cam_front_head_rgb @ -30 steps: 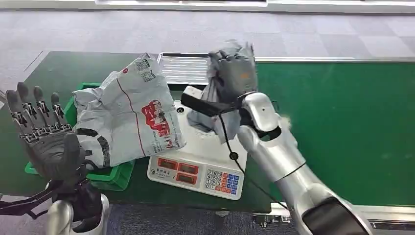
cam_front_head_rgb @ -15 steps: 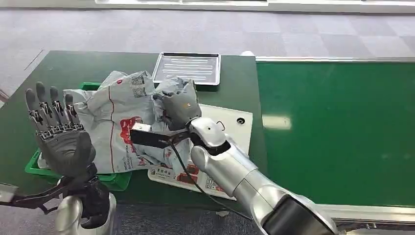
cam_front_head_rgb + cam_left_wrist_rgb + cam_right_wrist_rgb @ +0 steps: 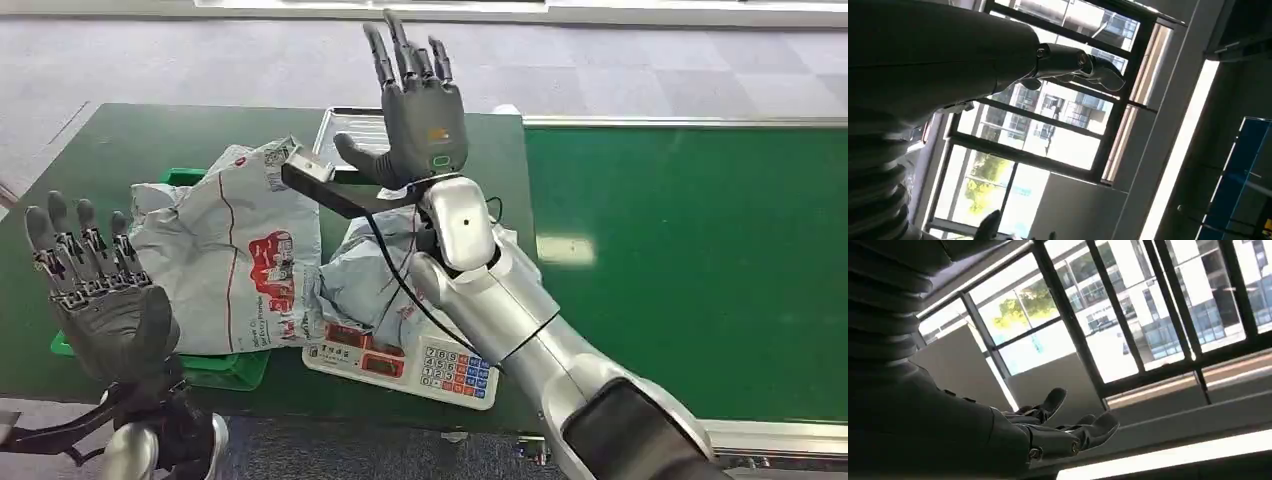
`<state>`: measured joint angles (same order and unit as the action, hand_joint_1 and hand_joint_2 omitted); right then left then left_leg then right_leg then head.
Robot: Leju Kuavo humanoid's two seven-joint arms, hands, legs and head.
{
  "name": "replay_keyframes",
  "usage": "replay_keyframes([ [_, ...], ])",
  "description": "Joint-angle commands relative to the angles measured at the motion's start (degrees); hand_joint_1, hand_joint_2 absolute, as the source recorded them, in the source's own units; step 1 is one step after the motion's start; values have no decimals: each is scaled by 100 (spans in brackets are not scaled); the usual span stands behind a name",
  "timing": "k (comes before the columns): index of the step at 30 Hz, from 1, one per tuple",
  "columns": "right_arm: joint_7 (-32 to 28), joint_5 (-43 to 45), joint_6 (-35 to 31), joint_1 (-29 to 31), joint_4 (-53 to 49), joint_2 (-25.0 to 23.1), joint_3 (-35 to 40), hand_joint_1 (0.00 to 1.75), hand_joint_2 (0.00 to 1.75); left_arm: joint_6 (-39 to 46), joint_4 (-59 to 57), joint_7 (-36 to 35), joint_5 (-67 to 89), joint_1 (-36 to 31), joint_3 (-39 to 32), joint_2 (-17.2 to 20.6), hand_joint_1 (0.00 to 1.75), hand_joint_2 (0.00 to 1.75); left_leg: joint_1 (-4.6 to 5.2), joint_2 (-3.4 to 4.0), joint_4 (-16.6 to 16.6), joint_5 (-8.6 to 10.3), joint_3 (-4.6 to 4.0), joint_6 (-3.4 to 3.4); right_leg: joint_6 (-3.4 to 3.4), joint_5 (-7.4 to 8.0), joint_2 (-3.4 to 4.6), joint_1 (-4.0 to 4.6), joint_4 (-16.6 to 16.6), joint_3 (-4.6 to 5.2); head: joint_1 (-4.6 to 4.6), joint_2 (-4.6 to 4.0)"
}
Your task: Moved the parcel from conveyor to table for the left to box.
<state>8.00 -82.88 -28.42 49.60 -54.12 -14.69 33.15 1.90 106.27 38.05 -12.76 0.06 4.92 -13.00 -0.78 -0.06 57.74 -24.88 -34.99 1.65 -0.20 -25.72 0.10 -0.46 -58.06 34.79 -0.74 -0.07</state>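
A crumpled grey parcel [image 3: 362,282] lies on the white weighing scale [image 3: 445,368], free of either hand. My right hand [image 3: 417,112] is raised above and behind it, holding nothing, with fingers spread and pointing up; the right wrist view shows it [image 3: 1063,434] empty against windows. A larger grey parcel with red print [image 3: 238,250] lies over the green box [image 3: 218,366] at the table's left. Near the front left corner my left hand [image 3: 100,300] is held up with fingers apart and nothing in it, as the left wrist view [image 3: 1075,62] also shows.
The green conveyor belt [image 3: 690,260] runs along the right. A metal tray [image 3: 333,128] sits at the back of the dark green table [image 3: 110,150], partly behind my right hand. The scale's keypad faces the front edge.
My right hand carried the crumpled parcel left over the scale, let it go there and rose with fingers spread. The left hand stayed up, shifting only slightly.
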Motion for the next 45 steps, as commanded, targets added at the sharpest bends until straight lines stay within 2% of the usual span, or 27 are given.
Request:
replay_keyframes([
  [1, -2351, 1019, -1158, -972, -4154, -388, -2688, 0, 0, 170, 74, -61, 142, 66, -38, -15, 0, 175, -1, -25, 9, 3, -24, -4, 0, -5, -28, 1, -7, 15, -2, 0],
  [5, -2480, 1123, -1158, -1033, -4297, -402, -2772, 0, 0, 172, 73, -63, 153, 83, -36, -28, 0, 175, -2, -36, -1, -7, 9, -10, 2, -15, -39, 0, 8, -24, 0, 0],
  [8, -2480, 1123, -1158, -1033, -4297, -402, -2772, 0, 0, 172, 73, -63, 153, 83, -36, -28, 0, 175, 0, -22, -1, -2, 5, -10, 6, -8, -27, -4, 5, -17, 0, 0],
  [9, -2755, 1249, -1158, -1161, -4437, -531, -2919, 0, 0, 175, 57, -63, 164, 88, -46, -39, 0, 175, 2, -13, 0, -5, 4, -8, 7, -8, -18, -4, 2, -12, 0, 0],
  [14, -2998, 1536, -1158, -1584, -4724, -531, -3236, 0, 0, 153, -57, -157, 432, 6, -45, -24, 0, 175, -2, -16, -4, -8, 15, -7, 6, -9, -25, -1, 8, -21, 0, 0],
  [15, -2995, 1530, -1158, -1661, -4797, -531, -3279, 0, 0, 329, -220, -300, 932, -105, -1, 23, 0, 175, -3, -23, -12, -8, 25, -10, 6, -10, -33, 0, 18, -36, 0, 0],
  [17, -2979, 1463, -1158, -1901, -5033, -531, -3289, 0, 0, 1106, -1173, -942, 3250, -672, 384, 219, 0, 175, -3, -31, -18, -3, 28, -13, 7, -8, -40, 0, 24, -44, 0, 0],
  [20, -3170, 1555, -1158, -2137, -5205, -531, -3209, 0, 0, 998, -2531, -1545, 4738, -1479, 916, 441, 0, 175, 2, -73, -25, 11, 31, -10, 6, -11, -81, -4, 25, -50, -2, 0],
  [21, -3193, 1537, -1158, -2217, -5329, -531, -3206, 0, 0, 1201, -3288, -1851, 5864, -1904, 1276, 508, 0, 175, 6, -75, -18, 11, 29, -9, 7, -14, -85, -7, 17, -47, 0, 0],
  [22, -3316, 1685, -1158, -2249, -5229, -531, -3238, 0, 175, 1086, -4013, -1977, 6696, -2265, 1465, 396, 0, 175, 4, -93, -26, 20, 29, -13, 7, -10, -106, -4, 27, -57, 0, 0],
  [24, -3110, 1503, -1158, -2255, -5267, -531, -3114, 0, 175, 1068, -5133, -2108, 7376, -2846, 1948, 310, 0, 175, 7, -75, -9, 11, 23, -17, 10, -11, -89, -8, 12, -49, 0, 0],
  [25, -3063, 1495, -1158, -2165, -5162, -531, -3085, 0, 175, 1088, -5777, -2384, 7992, -3217, 2330, 278, 0, 175, 11, -90, -12, 17, 25, -19, 12, -9, -104, -9, 16, -52, 0, 0],
  [26, -2943, 1384, -1158, -2064, -5071, -531, -3068, 0, 175, 1130, -6392, -2483, 8244, -3506, 2513, 128, 0, 175, 15, -78, -8, 15, 25, -18, 17, -3, -87, -11, 11, -45, 0, 0],
  [29, -2760, 1208, -1158, -1859, -4830, -531, -3058, 0, 175, 1176, -7359, -2581, 8481, -3871, 2698, -93, 0, 175, 19, -66, -7, 20, 21, -26, 27, 11, -75, -14, 17, -41, 0, 0],
  [31, -2735, 1158, -1158, -1812, -4739, -531, -3088, 0, 175, 1230, -7678, -2678, 8623, -3955, 2781, -137, 0, 175, 28, -23, 1, 13, 25, -24, 30, 14, -30, -16, 7, -31, 0, 0],
  [34, -2808, 1166, -1158, -1780, -4642, -531, -3155, 0, 175, 1192, -7973, -2693, 8749, -3997, 2878, -157, 0, 175, 27, -6, -5, 14, 32, -29, 32, 22, -11, -13, 15, -36, 0, 0],
  [40, -2851, 1194, -1158, -1723, -4484, -531, -3166, 0, 175, 1080, -8288, -2897, 9121, -4075, 3163, -160, 0, 175, 28, 8, -1, 10, 27, -28, 32, 21, 3, -13, 11, -26, 0, 0],
  [45, -2845, 1216, -1158, -1707, -4443, -531, -3154, 0, 175, 966, -8435, -2792, 9154, -4107, 3215, -202, 0, 175, 27, 10, -3, 11, 24, -30, 34, 23, 6, -13, 14, -27, 0, 0],
])
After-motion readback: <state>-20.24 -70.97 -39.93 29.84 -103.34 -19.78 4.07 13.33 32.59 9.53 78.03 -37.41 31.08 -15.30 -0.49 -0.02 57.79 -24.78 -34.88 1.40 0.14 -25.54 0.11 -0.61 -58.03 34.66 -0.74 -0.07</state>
